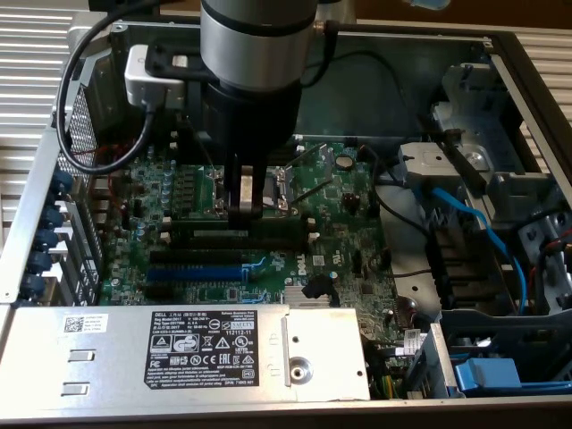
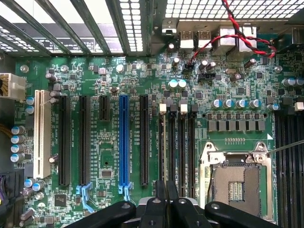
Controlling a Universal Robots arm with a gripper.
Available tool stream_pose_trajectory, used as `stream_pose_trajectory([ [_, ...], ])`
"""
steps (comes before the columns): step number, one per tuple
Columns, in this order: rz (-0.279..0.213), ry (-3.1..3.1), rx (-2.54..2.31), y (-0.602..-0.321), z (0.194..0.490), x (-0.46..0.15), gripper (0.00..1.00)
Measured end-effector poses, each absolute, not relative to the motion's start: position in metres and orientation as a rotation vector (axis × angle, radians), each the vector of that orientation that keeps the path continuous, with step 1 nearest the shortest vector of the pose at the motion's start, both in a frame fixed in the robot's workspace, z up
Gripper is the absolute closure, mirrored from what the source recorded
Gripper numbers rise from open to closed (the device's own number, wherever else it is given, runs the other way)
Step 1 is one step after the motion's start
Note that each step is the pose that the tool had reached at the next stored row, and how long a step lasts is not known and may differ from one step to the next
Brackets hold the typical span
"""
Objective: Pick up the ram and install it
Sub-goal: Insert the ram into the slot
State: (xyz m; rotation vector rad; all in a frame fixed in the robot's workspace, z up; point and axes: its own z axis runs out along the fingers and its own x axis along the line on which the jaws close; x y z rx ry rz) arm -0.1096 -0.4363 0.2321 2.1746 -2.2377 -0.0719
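My gripper (image 1: 246, 213) points straight down onto the motherboard (image 1: 340, 241) inside the open computer case. Its fingers are shut on the ram (image 1: 277, 234), a long dark strip standing on edge along the black memory slots beside the CPU socket (image 1: 281, 188). In the wrist view the ram (image 2: 165, 147) is a thin line running along one memory slot and ending between the fingertips of the gripper (image 2: 166, 192). Whether it is fully seated I cannot tell. White latches (image 2: 163, 108) sit at the slots' far ends.
A blue expansion slot (image 1: 192, 273) and black slots lie close beside the ram. The silver power supply (image 1: 179, 357) with its label fills the front. Drive bays and a blue cable (image 1: 474, 214) are at the exterior view's right. Red and black wires (image 2: 237, 42) cross near the rear ports.
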Motion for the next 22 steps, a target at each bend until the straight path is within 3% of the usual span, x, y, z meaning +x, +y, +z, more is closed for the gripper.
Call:
stream_pose_trajectory([
  [22, -0.072, -2.238, 2.175, -0.4363, 0.23, -0.1096, 0.88],
])
